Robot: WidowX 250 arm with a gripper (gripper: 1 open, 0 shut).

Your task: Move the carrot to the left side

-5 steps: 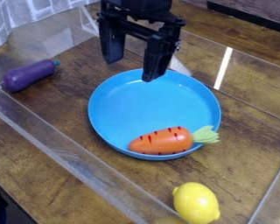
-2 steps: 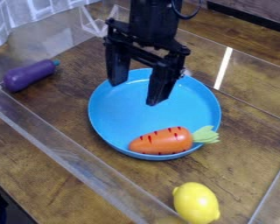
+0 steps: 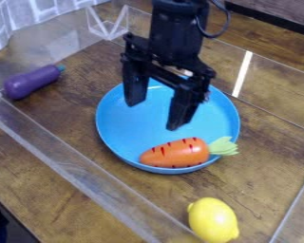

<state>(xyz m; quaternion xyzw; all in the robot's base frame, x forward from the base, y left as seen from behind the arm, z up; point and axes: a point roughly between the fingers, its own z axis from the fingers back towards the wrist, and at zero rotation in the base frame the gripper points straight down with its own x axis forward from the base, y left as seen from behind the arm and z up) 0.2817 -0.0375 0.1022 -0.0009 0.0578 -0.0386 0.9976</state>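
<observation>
The orange carrot (image 3: 180, 152) with a green leafy top lies on its side in the front part of a blue bowl (image 3: 119, 133), its leaves pointing right. My black gripper (image 3: 160, 102) hangs point-down over the bowl, just behind and above the carrot. Its two fingers stand wide apart with nothing between them. The left finger (image 3: 136, 87) is over the bowl's back left and the right finger (image 3: 184, 106) ends a little above the carrot.
A purple eggplant (image 3: 31, 80) lies at the left on the wooden table. A yellow lemon (image 3: 213, 220) sits at the front right. A clear plastic wall (image 3: 66, 166) runs along the front left of the work area.
The gripper has come down and toward the front right, from behind the bowl's back rim to over the bowl, close above the carrot. It stayed open. The carrot has not moved.
</observation>
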